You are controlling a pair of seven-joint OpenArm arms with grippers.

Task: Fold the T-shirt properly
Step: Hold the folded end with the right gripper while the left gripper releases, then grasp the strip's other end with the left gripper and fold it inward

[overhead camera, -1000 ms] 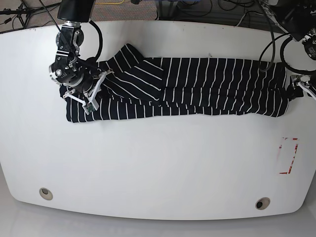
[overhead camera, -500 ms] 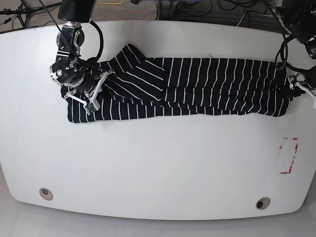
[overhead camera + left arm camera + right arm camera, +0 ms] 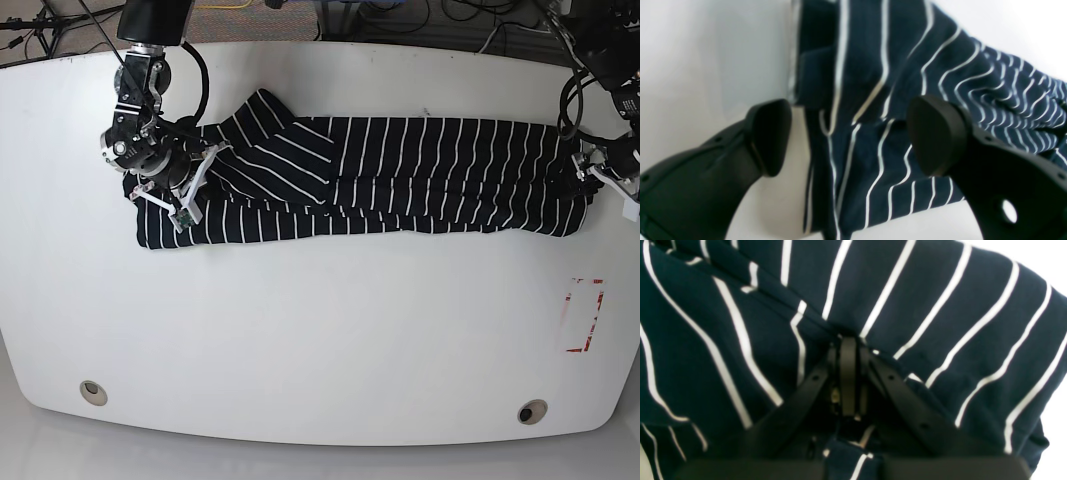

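The T-shirt [image 3: 430,175], dark navy with thin white stripes, lies as a long folded band across the far half of the white table [image 3: 320,330]. My right gripper [image 3: 185,190] sits on its left end. In the right wrist view that gripper [image 3: 848,350] is shut on a pinched fold of the striped T-shirt [image 3: 923,306]. My left gripper [image 3: 595,175] is at the shirt's right end. Seen from the left wrist, it [image 3: 853,136] stands open, with the T-shirt [image 3: 873,83] edge lying between the black fingers [image 3: 770,136], untouched by them.
A red-outlined rectangle [image 3: 585,315] is marked on the table near the right edge. Two round holes [image 3: 92,392] [image 3: 532,412] sit near the front edge. Cables [image 3: 420,15] lie beyond the table's far edge.
My left gripper has shifted slightly at the shirt's right end, and that end reaches a touch further right. The right gripper and the left end have not moved.
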